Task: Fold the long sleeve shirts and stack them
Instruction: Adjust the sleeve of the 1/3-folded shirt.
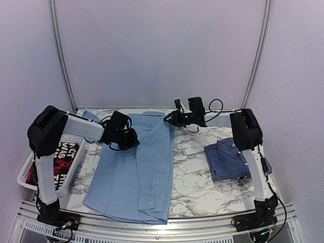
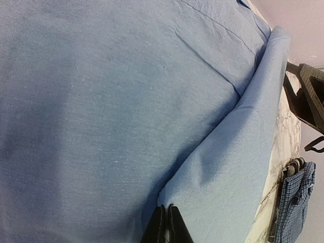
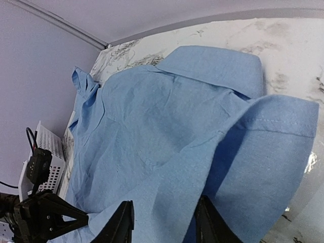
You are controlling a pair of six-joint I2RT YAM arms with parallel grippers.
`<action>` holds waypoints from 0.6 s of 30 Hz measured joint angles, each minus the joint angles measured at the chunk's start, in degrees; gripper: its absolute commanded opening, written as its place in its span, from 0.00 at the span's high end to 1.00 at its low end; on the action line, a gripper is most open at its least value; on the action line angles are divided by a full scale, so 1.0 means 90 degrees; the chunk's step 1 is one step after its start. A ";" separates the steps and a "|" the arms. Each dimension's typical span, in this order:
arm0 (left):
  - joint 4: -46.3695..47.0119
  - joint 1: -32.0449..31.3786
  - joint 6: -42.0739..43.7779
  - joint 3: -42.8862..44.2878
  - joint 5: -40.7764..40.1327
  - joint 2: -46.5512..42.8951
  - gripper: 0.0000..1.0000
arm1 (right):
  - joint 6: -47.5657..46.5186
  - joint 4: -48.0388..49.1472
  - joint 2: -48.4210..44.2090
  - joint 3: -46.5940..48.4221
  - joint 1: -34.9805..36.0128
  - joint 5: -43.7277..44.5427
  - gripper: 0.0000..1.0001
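The light blue shirt lies spread down the middle of the marble table, with its right side folded over. My left gripper rests on its upper left part. In the left wrist view its tips are shut, pinching the puckered edge of a folded layer of light blue shirt. My right gripper is at the shirt's upper right edge, near the collar. Its jaws stand apart with a raised fold of light blue shirt between them. The dark blue checked shirt lies folded at the right.
A white basket at the left edge holds a red-and-black garment. The basket also shows in the right wrist view. Bare marble table lies between the two shirts. Grey walls close off the back and sides.
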 measured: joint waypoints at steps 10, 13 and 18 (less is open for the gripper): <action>0.0002 0.0000 -0.0005 -0.0078 -0.0005 0.0000 1.00 | 0.0270 0.0131 0.0347 0.0330 -0.0002 -0.0148 1.00; 0.0002 0.0000 -0.0005 -0.0138 -0.0010 0.0000 1.00 | 0.0335 0.0129 0.0512 0.0576 -0.0012 -0.0146 1.00; 0.0005 0.0000 -0.0007 -0.0151 -0.0036 0.0000 1.00 | 0.0554 0.0175 0.0877 0.1039 -0.0012 -0.0148 1.00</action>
